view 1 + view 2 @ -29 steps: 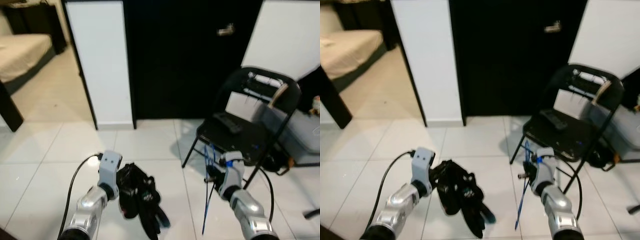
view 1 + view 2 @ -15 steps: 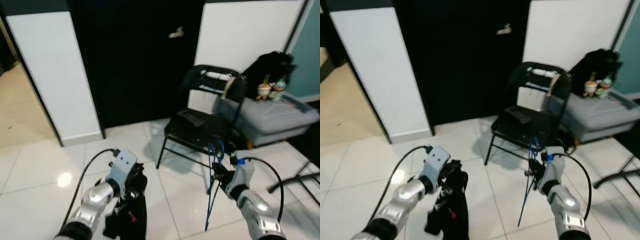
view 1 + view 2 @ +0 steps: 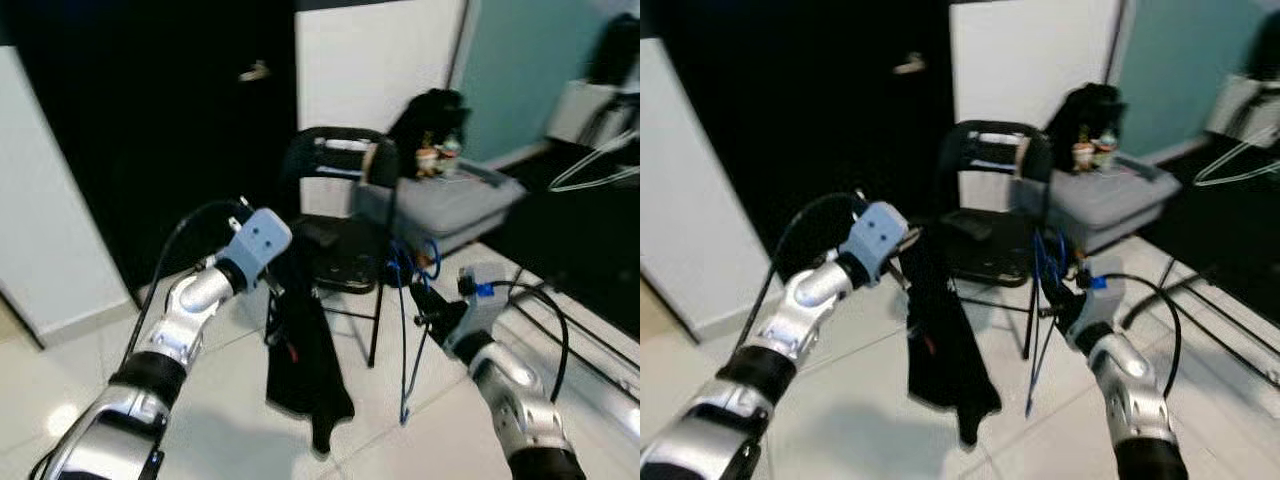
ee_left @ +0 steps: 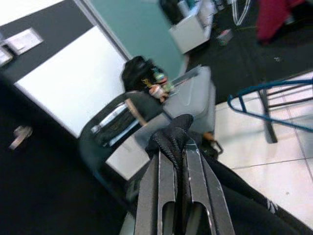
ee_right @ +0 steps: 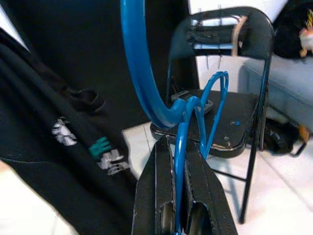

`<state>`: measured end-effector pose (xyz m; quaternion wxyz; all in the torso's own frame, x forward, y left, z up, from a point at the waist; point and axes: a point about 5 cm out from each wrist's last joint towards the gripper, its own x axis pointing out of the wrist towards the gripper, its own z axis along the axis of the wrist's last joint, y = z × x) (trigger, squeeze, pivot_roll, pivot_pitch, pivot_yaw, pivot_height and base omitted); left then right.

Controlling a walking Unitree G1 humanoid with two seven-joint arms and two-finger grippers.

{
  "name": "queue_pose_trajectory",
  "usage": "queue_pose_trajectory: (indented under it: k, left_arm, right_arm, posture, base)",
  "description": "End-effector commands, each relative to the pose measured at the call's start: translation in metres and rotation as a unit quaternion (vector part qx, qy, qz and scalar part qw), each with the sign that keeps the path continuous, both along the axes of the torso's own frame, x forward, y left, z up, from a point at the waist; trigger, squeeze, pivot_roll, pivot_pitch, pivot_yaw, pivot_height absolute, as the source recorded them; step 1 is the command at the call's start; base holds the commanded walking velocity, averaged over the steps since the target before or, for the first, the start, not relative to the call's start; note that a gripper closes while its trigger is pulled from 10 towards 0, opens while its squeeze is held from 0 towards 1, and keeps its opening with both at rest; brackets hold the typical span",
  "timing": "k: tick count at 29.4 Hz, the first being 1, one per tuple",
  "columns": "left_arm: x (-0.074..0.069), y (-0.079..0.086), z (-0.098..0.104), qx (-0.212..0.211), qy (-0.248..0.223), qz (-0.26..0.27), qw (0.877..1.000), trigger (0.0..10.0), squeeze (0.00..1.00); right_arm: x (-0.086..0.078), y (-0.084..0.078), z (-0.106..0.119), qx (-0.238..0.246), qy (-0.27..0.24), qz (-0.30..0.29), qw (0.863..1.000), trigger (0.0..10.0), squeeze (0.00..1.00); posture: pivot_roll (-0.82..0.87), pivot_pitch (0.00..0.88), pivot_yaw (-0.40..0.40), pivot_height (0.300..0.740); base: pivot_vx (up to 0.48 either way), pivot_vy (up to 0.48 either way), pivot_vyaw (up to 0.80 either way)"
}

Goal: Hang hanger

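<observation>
We hold a blue hanger [image 5: 183, 117] clamped in our right pincer [image 5: 180, 147]; left pincer [image 4: 178, 147] clamped on black garment [image 3: 305, 350].

The hanger [image 5: 182, 117] is blue, the garment [image 3: 305, 350] black (small white and teal marks), the chair [image 3: 335, 215] black.
</observation>
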<state>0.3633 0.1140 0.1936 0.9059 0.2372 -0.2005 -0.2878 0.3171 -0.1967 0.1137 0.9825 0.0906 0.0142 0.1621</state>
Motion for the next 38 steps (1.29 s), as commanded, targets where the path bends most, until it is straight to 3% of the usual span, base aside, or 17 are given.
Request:
queue_pose_trajectory:
  k: [1, 4, 10, 14, 15, 18, 20, 24, 25, 26, 27, 28, 30, 32, 38]
  left_arm:
    - [0.001, 0.003, 0.002, 0.007, -0.007, 0.000, 1.000, 10.0, 0.00]
    - [-0.001, 0.001, 0.008, 0.018, -0.031, -0.009, 0.999, 10.0, 0.00]
    - [-0.002, 0.008, 0.009, 0.071, -0.053, -0.015, 0.996, 10.0, 0.00]
    - [-0.002, 0.010, 0.012, 0.071, -0.057, -0.015, 0.996, 10.0, 0.00]
    - [-0.002, 0.012, 0.017, 0.070, -0.064, -0.019, 0.995, 10.0, 0.00]
    - [-0.002, 0.012, 0.017, 0.070, -0.064, -0.019, 0.995, 10.0, 0.00]
    - [-0.011, 0.016, 0.037, 0.062, -0.095, -0.079, 0.990, 10.0, 0.00]
    - [-0.016, 0.018, 0.045, 0.079, -0.113, -0.110, 0.984, 10.0, 0.00]
    - [-0.020, 0.018, 0.050, 0.113, -0.131, -0.134, 0.976, 10.0, 0.00]
    - [-0.020, 0.018, 0.050, 0.113, -0.131, -0.134, 0.976, 10.0, 0.00]
    - [-0.023, 0.019, 0.054, 0.153, -0.148, -0.150, 0.966, 10.0, 0.00]
    - [-0.023, 0.019, 0.054, 0.153, -0.148, -0.150, 0.966, 10.0, 0.00]
    - [-0.027, 0.016, 0.058, 0.218, -0.169, -0.178, 0.945, 10.0, 0.00]
    - [-0.030, 0.012, 0.058, 0.258, -0.181, -0.197, 0.928, 10.0, 0.00]
    - [-0.031, 0.015, 0.056, 0.293, -0.181, -0.203, 0.917, 10.0, 0.00]
  right_arm:
    - [0.003, 0.000, 0.009, 0.006, -0.013, -0.001, 1.000, 10.0, 0.00]
    - [0.002, 0.004, 0.022, 0.007, -0.029, 0.008, 1.000, 10.0, 0.00]
    - [-0.005, 0.013, 0.036, -0.088, -0.054, 0.062, 0.993, 10.0, 0.00]
    - [-0.009, 0.014, 0.038, -0.108, -0.069, 0.079, 0.989, 10.0, 0.00]
    - [-0.016, 0.015, 0.037, -0.141, -0.078, 0.111, 0.981, 10.0, 0.00]
    - [-0.016, 0.015, 0.037, -0.141, -0.078, 0.111, 0.981, 10.0, 0.00]
    - [-0.028, 0.007, 0.043, -0.162, -0.092, 0.172, 0.967, 10.0, 0.00]
    - [-0.034, 0.001, 0.048, -0.148, -0.094, 0.194, 0.965, 10.0, 0.00]
    - [-0.040, -0.004, 0.054, -0.126, -0.098, 0.216, 0.963, 10.0, 0.00]
    - [-0.040, -0.004, 0.054, -0.126, -0.098, 0.216, 0.963, 10.0, 0.00]
    - [-0.046, -0.005, 0.058, -0.111, -0.098, 0.245, 0.958, 10.0, 0.00]
    - [-0.046, -0.005, 0.058, -0.111, -0.098, 0.245, 0.958, 10.0, 0.00]
    - [-0.058, -0.003, 0.060, -0.086, -0.088, 0.300, 0.946, 10.0, 0.00]
    - [-0.065, -0.001, 0.062, -0.078, -0.086, 0.335, 0.935, 10.0, 0.00]
    - [-0.068, -0.007, 0.068, -0.068, -0.085, 0.357, 0.928, 10.0, 0.00]
  posture:
    - [-0.12, 0.000, 0.072, 0.736]
    - [-0.12, 0.000, 0.064, 0.736]
    - [-0.13, 0.000, 0.072, 0.736]
    - [-0.13, 0.000, 0.071, 0.736]
    - [-0.13, 0.000, 0.067, 0.736]
    - [-0.13, 0.000, 0.067, 0.736]
    - [-0.13, 0.000, 0.062, 0.736]
    - [-0.13, 0.000, 0.062, 0.736]
    - [-0.13, 0.000, 0.061, 0.736]
    - [-0.13, 0.000, 0.061, 0.736]
    - [-0.12, 0.000, 0.063, 0.736]
    - [-0.12, 0.000, 0.063, 0.736]
    - [-0.11, 0.000, 0.064, 0.736]
    - [-0.11, 0.000, 0.063, 0.736]
    - [-0.10, 0.000, 0.062, 0.736]
  base:
    - [0.000, 0.000, -0.78]
    - [0.000, 0.000, -0.78]
    - [0.000, 0.000, -0.26]
    - [0.000, 0.000, 0.00]
    - [0.000, 0.000, 0.00]
    - [0.000, 0.000, 0.00]
    - [0.000, 0.000, 0.00]
    - [0.000, 0.000, 0.00]
    - [0.000, 0.000, 0.00]
    - [0.000, 0.000, 0.00]
    - [0.000, 0.000, 0.00]
    - [0.000, 0.000, 0.00]
    - [0.000, 0.000, 0.00]
    - [0.000, 0.000, 0.00]
    - [0.000, 0.000, -0.27]
